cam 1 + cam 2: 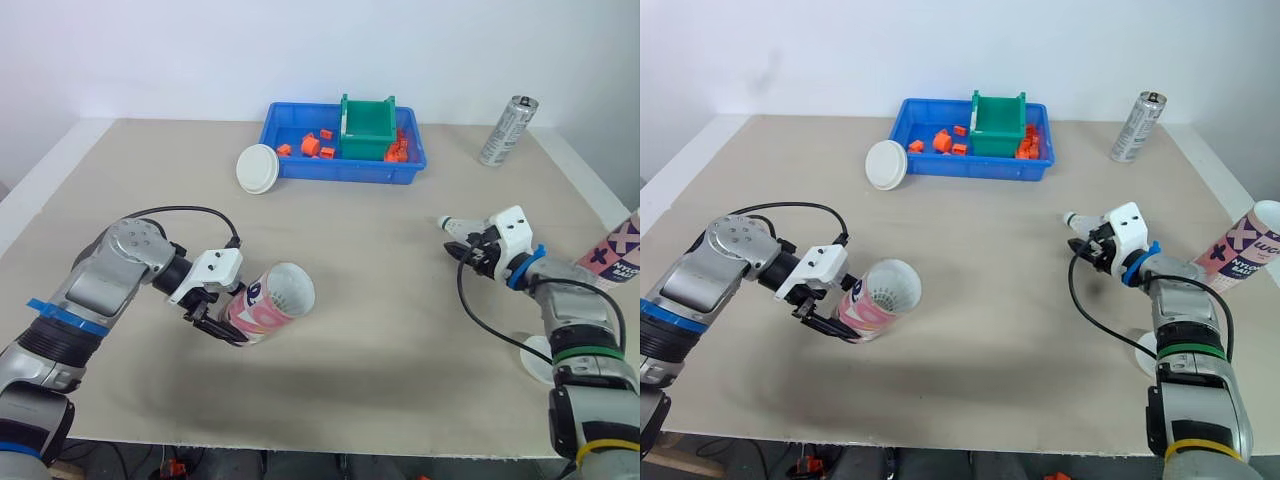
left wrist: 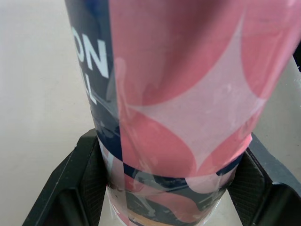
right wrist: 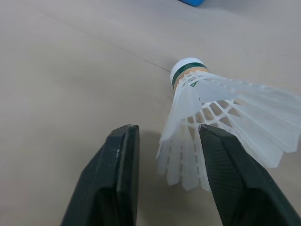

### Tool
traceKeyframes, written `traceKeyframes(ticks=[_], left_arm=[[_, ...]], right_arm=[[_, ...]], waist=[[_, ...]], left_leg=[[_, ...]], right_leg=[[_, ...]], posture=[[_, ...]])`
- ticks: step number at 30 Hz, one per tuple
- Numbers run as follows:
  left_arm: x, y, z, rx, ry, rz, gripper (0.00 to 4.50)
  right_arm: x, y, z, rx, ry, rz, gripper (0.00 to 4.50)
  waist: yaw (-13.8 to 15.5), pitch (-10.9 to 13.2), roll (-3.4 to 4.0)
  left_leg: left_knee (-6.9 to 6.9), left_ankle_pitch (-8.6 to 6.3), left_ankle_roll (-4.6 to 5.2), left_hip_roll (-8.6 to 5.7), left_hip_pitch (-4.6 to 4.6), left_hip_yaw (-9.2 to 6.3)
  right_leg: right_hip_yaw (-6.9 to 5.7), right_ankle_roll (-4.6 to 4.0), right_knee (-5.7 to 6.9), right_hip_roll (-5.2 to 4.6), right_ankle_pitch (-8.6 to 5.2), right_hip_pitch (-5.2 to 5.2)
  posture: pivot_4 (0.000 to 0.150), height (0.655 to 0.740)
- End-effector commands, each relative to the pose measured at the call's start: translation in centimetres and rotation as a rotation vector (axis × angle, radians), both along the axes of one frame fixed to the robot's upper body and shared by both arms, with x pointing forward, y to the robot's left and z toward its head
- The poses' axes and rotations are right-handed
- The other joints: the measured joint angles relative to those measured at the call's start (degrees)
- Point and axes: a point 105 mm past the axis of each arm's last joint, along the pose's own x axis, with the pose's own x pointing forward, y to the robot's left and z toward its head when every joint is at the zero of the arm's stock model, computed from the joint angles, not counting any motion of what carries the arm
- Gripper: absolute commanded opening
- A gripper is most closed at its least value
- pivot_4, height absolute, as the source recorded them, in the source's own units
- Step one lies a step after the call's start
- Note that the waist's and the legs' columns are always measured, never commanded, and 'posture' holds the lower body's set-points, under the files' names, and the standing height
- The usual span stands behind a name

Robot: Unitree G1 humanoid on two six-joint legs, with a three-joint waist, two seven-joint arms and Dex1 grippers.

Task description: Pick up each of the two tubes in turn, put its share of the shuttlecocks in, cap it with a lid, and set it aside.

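Pink tube (image 1: 272, 302) clamped in left tool (image 1: 230, 312), right tool (image 3: 168, 131) parted around shuttlecock (image 3: 214, 110), lid (image 1: 257, 168), blue bin (image 1: 345, 171) beyond.

Tube (image 2: 188, 94) overrunning left wrist view, both ends being cut off by picture's edges. Left gripper (image 1: 222, 318) fingers (image 2: 80, 183) showing only partly beside it. Second tube (image 1: 612, 255) being clipped by right edge in left eye view. Shuttlecock (image 3: 221, 117) skirt running off edge in right wrist view. White disc (image 1: 535, 362) lying half hidden under right forearm. Orange pieces (image 1: 318, 143) in blue bin (image 1: 330, 172) being too small to identify, green box (image 1: 368, 125) covering some.
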Motion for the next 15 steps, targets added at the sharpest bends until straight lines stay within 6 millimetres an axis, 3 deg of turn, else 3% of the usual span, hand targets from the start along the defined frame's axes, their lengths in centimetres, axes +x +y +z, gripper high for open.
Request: traceKeyframes(ticks=[1, 2, 6, 9, 13, 15], left_arm=[[-0.3, -0.1, 0.3, -0.002, -0.005, -0.010, 3.23], [-0.3, -0.1, 0.3, -0.002, -0.005, -0.010, 3.23], [-0.3, -0.2, 0.3, -0.004, -0.006, -0.008, 3.23], [-0.3, -0.2, 0.3, -0.004, -0.005, -0.008, 3.23], [-0.3, -0.2, 0.3, -0.004, -0.005, -0.007, 3.23], [-0.3, -0.2, 0.3, -0.005, -0.002, -0.007, 3.23]], right_arm=[[0.6, -0.1, 1.8, -0.010, -0.073, -0.008, 0.41], [0.6, -0.2, 1.8, -0.006, -0.077, -0.007, 0.08], [0.4, -0.3, 2.5, -0.008, -0.105, 0.009, 0.08], [-0.1, 0.3, 4.5, -0.015, -0.150, 0.068, 0.08], [-3.1, 4.4, 8.4, -0.040, -0.200, 0.329, 0.08], [-6.1, 7.6, 10.1, -0.106, -0.204, 0.536, 0.08]], waist=[[0.00, 0.00, 0.00], [0.01, 0.00, 0.00], [0.00, 0.00, 0.00], [0.01, 0.01, 0.02], [0.07, 0.08, 0.14], [0.15, 0.13, 0.22]], left_leg=[[0.00, 0.00, 0.00, 0.00, 0.00, 0.00], [0.00, 0.00, 0.00, 0.00, 0.00, -0.01], [-0.01, 0.00, 0.00, 0.00, 0.00, 0.00], [-0.02, 0.00, 0.00, 0.00, 0.00, -0.01], [-0.05, 0.00, 0.00, 0.00, -0.04, -0.02], [-0.08, 0.00, 0.00, 0.00, -0.03, -0.04]], right_leg=[[0.00, 0.00, 0.00, 0.00, 0.00, 0.01], [-0.01, 0.01, 0.00, 0.00, 0.00, 0.01], [0.00, 0.01, 0.00, 0.00, -0.01, 0.01], [-0.01, 0.01, 0.00, 0.00, -0.01, 0.01], [0.00, 0.04, 0.00, 0.00, -0.04, -0.02], [-0.02, 0.03, 0.01, 0.00, -0.06, -0.02]], posture=[[0.150, 0.7309], [0.150, 0.7309], [0.150, 0.7309], [0.150, 0.7309], [0.150, 0.7309], [0.150, 0.7309]])
